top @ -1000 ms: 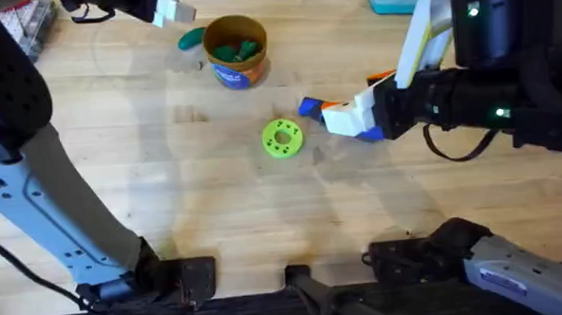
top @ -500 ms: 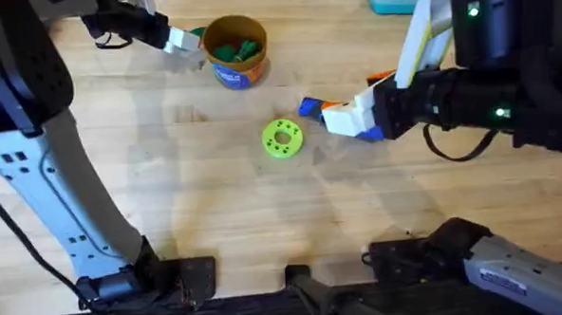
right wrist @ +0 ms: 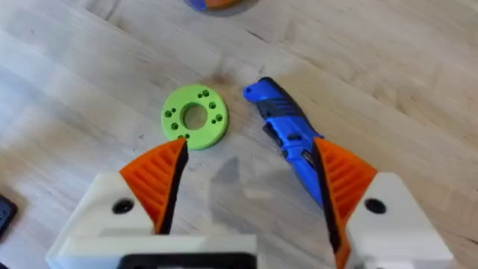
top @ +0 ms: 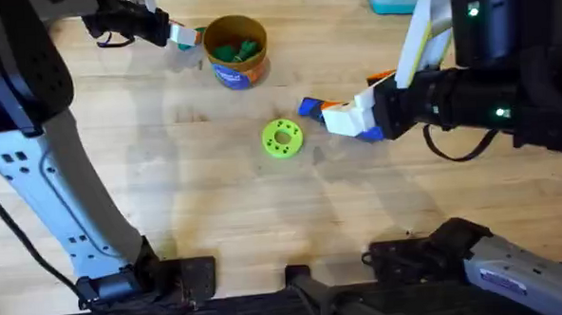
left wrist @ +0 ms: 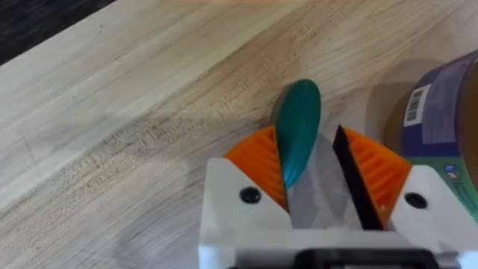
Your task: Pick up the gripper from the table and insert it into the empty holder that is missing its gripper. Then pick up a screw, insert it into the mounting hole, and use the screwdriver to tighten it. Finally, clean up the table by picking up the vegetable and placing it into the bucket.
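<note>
1. Vegetable (left wrist: 299, 131) first: the dark-green oblong toy sits between the orange ribbed pads (left wrist: 258, 161) of the left gripper (left wrist: 317, 175), lying against one pad, with a clear gap to the other.
2. Left gripper (top: 183, 37) hangs at the far left part of the table (top: 121, 183) in the overhead view, just beside the bucket (top: 236, 53); its fingers are apart, not closed on the vegetable.
3. Bucket: a round yellow-orange tub standing upright, with green pieces inside; its labelled wall (left wrist: 441, 112) shows close by in the left wrist view.
4. Screwdriver (right wrist: 291, 138), bright blue, lies flat on the wood, near the lime-green holed disc (right wrist: 195, 117) but apart from it.
5. Right gripper (right wrist: 250, 187) hovers above the screwdriver, fingers spread wide, holding nothing; one orange pad (right wrist: 343, 175) overlaps the tool's handle end.
6. Overhead, the right gripper (top: 341, 117) reaches in from the right, with the disc (top: 282, 138) to its left.
</note>
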{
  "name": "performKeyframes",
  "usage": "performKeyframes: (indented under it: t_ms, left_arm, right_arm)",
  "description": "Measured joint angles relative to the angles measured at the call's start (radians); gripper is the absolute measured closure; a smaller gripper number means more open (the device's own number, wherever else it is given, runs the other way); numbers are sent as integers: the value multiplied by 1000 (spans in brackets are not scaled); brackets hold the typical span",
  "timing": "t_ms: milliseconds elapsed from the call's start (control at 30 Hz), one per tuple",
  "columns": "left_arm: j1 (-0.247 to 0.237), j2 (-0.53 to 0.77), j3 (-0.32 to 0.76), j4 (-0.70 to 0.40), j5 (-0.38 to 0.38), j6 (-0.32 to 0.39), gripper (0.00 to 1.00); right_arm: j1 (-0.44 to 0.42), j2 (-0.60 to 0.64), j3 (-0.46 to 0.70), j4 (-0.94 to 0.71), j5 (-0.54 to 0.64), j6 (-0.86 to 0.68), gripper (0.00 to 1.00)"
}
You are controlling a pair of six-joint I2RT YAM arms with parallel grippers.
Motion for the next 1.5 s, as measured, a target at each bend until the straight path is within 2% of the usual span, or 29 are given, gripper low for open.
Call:
performKeyframes:
  t_ms: [200,733,967,1067,1100,1133,1267,1500]
  left_arm:
    - [0,0,0,0,-1,0,497]
    - [0,1,0,-4,-32,1,404]
    - [0,32,1,-15,-37,0,409]
    - [0,38,1,-12,-38,-1,499]
    - [0,38,1,-13,-39,3,563]
    - [0,38,1,-14,-39,-2,695]
    - [0,37,7,-10,-35,2,966]
    - [8,33,11,-46,-32,2,972]
  right_arm:
    - [0,0,0,0,0,0,39]
    - [0,0,0,0,0,0,39]
    - [0,0,0,1,0,0,39]
    - [0,0,0,7,0,0,39]
    - [0,0,0,11,0,0,39]
    - [0,0,0,19,0,0,39]
    - [0,0,0,19,0,0,39]
    - [0,0,0,19,0,0,39]
